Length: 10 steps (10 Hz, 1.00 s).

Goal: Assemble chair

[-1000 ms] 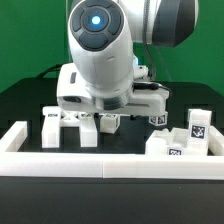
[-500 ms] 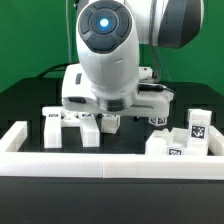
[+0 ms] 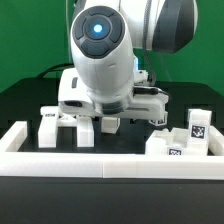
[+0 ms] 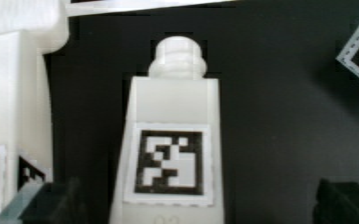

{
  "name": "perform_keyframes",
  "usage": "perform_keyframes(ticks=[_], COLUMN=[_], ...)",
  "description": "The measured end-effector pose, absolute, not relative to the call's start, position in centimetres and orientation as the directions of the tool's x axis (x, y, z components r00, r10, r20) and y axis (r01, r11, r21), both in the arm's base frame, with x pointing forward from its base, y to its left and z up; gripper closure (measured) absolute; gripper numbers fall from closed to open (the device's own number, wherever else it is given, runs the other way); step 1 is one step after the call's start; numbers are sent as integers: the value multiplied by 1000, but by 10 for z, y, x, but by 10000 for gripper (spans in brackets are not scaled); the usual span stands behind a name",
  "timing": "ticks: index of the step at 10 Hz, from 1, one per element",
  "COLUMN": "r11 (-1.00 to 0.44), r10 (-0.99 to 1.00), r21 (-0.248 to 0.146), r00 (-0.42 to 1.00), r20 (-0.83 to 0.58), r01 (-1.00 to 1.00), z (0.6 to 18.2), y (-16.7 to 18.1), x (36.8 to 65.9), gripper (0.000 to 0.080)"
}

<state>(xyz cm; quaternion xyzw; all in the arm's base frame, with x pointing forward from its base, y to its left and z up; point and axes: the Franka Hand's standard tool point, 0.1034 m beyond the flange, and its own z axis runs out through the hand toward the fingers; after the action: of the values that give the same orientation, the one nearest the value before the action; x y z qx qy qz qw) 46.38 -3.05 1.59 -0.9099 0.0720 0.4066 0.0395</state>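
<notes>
In the wrist view a white chair leg [image 4: 176, 120] with a rounded peg at its far end and a black-and-white tag lies on the black table. It sits between my gripper's [image 4: 179, 205] two dark fingers [image 4: 345, 200], which stand wide apart and do not touch it. The gripper is open. In the exterior view the gripper [image 3: 101, 119] hangs low over the table, mostly hidden by the wrist. Tagged white chair parts stand at its left [image 3: 50, 124] and under it [image 3: 88, 128].
A long white border rail [image 3: 100, 164] runs along the front, with a short arm at the exterior view's left [image 3: 14, 137]. More tagged white parts stand at the exterior view's right [image 3: 197, 124] and against the rail [image 3: 160, 146]. A white slab [image 4: 7, 90] lies beside the leg.
The arm's wrist swung a little toward the exterior view's right, then back to the left. The parts on the table have not moved, except the two-legged white one at the left, which has shifted a little to the left.
</notes>
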Motion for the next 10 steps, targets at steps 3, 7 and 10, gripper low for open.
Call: perform_keyframes(ticks=[3,7,10], r11=[-986,-986,-986], r10=[-98,-98,-98], r21=[-15,-16,-16], r00=[660,660,660], r20=[-745,-745,-744], r01=[-164,-164,-164], z=[16,16,17], y=[-32,-32,-32], x=[465,465,465], gripper=[245,512,511])
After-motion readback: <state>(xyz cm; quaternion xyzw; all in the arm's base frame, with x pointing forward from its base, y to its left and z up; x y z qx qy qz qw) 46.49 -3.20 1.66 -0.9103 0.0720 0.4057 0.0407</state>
